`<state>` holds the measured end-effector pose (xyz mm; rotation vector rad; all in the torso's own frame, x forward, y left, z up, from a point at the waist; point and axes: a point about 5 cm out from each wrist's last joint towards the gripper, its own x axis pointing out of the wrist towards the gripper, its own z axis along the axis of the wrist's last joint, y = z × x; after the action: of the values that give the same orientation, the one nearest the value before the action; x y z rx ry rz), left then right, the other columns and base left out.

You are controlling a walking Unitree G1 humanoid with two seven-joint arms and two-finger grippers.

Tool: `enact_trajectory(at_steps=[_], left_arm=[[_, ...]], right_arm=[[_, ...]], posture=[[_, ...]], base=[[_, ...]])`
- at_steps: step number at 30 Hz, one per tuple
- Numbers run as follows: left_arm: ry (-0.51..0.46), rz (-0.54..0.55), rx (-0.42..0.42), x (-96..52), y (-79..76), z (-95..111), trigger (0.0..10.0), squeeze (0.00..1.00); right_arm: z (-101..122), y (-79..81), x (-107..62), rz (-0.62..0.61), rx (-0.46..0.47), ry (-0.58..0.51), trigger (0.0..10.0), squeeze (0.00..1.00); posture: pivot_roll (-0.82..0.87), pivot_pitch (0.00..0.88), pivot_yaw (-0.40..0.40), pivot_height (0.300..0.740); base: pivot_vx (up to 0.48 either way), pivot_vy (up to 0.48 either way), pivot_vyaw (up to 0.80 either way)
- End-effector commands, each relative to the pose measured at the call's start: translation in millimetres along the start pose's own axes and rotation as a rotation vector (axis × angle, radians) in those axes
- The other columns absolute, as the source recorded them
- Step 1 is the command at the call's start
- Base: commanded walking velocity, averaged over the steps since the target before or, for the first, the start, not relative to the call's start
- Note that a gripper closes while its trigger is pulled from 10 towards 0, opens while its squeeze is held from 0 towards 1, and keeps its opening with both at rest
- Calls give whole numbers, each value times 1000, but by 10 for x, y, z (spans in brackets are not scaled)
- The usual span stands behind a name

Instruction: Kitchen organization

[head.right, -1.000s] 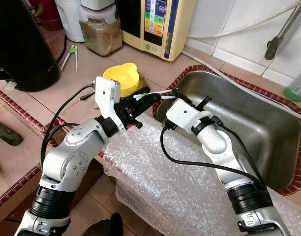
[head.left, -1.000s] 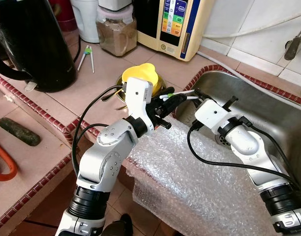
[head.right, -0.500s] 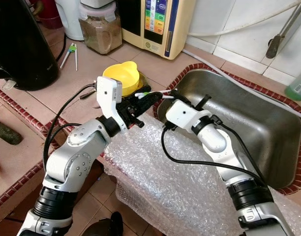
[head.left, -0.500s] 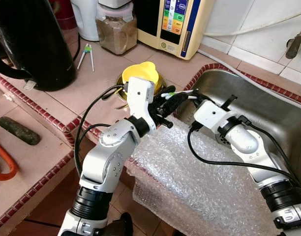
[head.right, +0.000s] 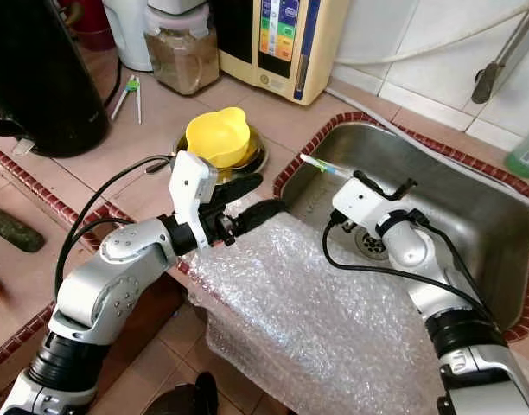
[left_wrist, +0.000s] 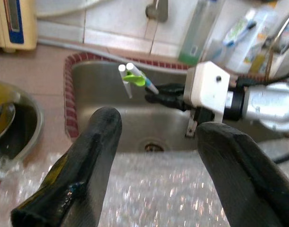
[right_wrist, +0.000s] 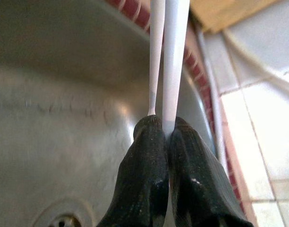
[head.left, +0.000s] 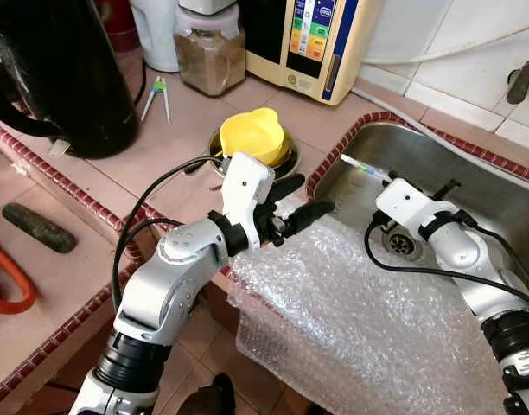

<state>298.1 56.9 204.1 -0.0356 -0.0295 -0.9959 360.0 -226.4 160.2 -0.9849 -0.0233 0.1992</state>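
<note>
there, over the steel sink, the right gripper had its two black fingers pressed together on a pair of white chopsticks with a green clip, which stuck out from the fingertips toward the sink's left rim and hung in the air above the basin. the drain lay just below that wrist.

the left gripper hovered above the sink's left rim, its fingers spread wide apart with nothing between them, pointing toward the right gripper. under it a sheet of bubble wrap draped from the counter edge and sink front down toward the floor.

on the tiled counter just behind the left gripper sat a yellow bowl nested in a metal bowl. farther back stood a jar of brown powder and a cream appliance with coloured buttons; a large black kettle stood to the left, with another pair of chopsticks lying between it and the jar.
</note>
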Motion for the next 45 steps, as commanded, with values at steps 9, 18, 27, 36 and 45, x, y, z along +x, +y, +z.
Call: enact_trajectory(at_steps=[9, 18, 27, 36, 45], left_arm=[[49, -45, 26, 13, -70, -36, 10000, 1000], [36, -13, 30, 40, -51, -42, 10000, 1000], [31, 20, 31, 49, -50, -68, 10000, 1000], [24, 51, 39, 55, -32, -66, 10000, 1000], [-49, 303, 38, 42, 151, 50, 10000, 1000]], right_arm=[[-288, 11, -38, 15, 69, 173, 10000, 1000], [-356, -40, -54, -41, 163, 211, 10000, 1000], [-363, -34, -45, -68, 285, 222, 10000, 1000], [-309, -107, -6, -112, 487, 200, 10000, 1000], [269, -464, -188, -283, 658, -147, 10000, 639]], posture=[[35, 188, -34, 740], [32, 188, -31, 740], [33, 183, -29, 740], [36, 183, -30, 740], [42, 180, -17, 740]], base=[[0, 0, 0], [0, 0, 0], [0, 0, 0], [0, 0, 0], [0, 0, 0]])
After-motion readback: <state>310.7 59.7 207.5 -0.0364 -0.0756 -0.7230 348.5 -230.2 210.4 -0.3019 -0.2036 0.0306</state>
